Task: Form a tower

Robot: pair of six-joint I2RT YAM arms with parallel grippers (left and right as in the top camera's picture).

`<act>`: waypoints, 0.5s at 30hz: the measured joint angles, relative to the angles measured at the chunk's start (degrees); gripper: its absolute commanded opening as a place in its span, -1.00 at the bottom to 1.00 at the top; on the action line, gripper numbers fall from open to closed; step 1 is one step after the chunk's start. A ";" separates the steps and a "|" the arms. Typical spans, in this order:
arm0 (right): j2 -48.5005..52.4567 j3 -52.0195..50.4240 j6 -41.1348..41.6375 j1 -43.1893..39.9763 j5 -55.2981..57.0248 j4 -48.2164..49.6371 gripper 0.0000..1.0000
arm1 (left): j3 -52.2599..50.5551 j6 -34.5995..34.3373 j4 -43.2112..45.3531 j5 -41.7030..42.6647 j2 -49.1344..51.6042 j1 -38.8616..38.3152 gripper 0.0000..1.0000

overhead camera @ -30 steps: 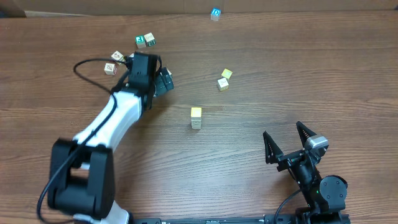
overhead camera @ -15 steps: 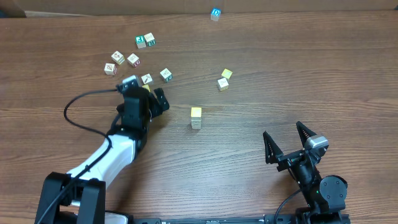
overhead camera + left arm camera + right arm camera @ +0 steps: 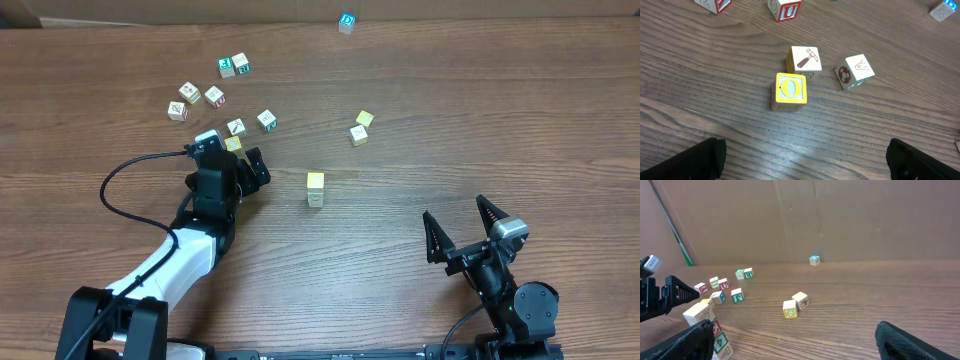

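Retreat from the far loose cubes (image 3: pixel 214 96) leaves my left gripper (image 3: pixel 807 160) spread wide and empty above the yellow O cube (image 3: pixel 789 91), the tower (image 3: pixel 315 188) standing mid-bench well to its right, so I judge this cube my next pick.

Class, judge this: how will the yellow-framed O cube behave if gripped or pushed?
The yellow-framed O cube looks like rigid wood with flat faces, so it should probably take a pinch firmly and slide, not roll. Being small, it is likely light. Pushed away, it may bump the hammer cube just beyond it.
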 measured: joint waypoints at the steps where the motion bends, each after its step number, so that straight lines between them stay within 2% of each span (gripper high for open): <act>1: 0.00 0.00 0.02 0.00 -0.02 0.00 1.00 | -0.35 0.00 0.39 0.00 -0.22 0.00 0.99; 6: 0.00 0.00 0.02 0.00 -0.02 -0.02 1.00 | -4.63 0.02 5.20 -0.02 -3.02 0.00 0.99; 11: 0.00 0.00 0.00 0.00 -0.02 0.00 1.00 | -12.87 0.04 16.09 -0.02 -7.85 0.00 1.00; 15: 0.00 0.00 0.00 0.00 0.02 0.02 1.00 | -18.43 0.04 20.70 -0.57 -11.19 0.00 1.00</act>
